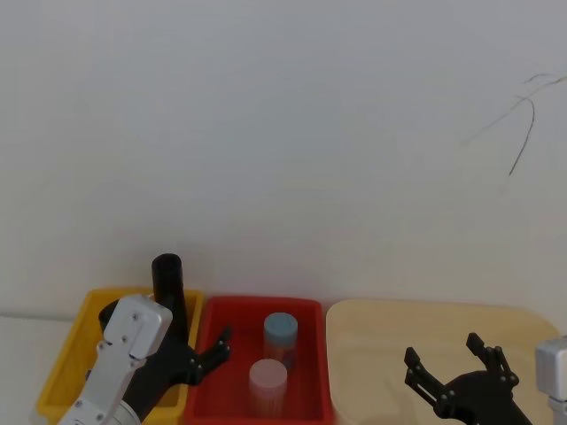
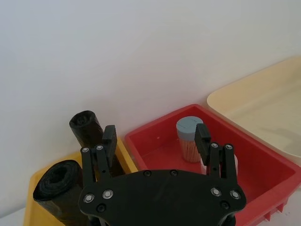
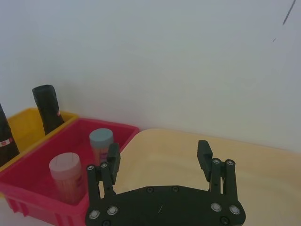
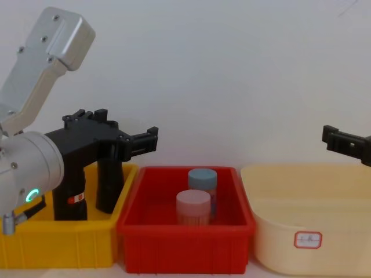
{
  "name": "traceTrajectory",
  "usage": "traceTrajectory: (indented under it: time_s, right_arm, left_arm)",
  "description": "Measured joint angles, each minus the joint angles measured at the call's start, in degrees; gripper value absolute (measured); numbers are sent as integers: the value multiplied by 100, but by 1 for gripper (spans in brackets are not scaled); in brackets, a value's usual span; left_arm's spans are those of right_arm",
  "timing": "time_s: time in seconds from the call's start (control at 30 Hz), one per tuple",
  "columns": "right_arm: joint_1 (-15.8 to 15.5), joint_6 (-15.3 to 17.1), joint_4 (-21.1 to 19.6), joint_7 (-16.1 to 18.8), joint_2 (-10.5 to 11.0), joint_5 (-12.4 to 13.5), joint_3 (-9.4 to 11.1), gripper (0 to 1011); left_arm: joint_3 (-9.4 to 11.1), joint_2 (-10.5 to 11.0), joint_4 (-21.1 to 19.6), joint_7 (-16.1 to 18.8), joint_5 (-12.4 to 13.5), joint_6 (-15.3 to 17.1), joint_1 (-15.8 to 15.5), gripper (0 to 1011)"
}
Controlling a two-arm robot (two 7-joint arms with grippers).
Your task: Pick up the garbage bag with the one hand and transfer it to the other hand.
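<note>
I faced a yellow bin [image 4: 58, 250], a red bin [image 4: 185, 249] holding a blue-lidded jar [image 4: 202, 178] and a pink-lidded jar [image 4: 193, 206], and a beige tub [image 4: 278, 217].

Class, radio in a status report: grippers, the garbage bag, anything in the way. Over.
Left gripper open, above the yellow bin and red bin border; right gripper open over cream tub. Garbage bag upright in yellow bin, ungripped. Slimmer roll beside it.

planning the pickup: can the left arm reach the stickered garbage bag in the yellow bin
Probably yes: the left gripper hovers, jaws open, above the yellow bin's rim, and the garbage bag stands inside, top uncovered. The slimmer roll beside it may crowd the grasp.
</note>
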Motion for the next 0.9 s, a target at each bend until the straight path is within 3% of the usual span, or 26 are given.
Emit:
traceTrajectory:
  time_s: [0.9]
  right_arm:
    - [0, 0, 0, 0, 0, 0, 0, 1000]
  left_arm:
    - [-1, 0, 0, -3, 0, 0, 0, 1002]
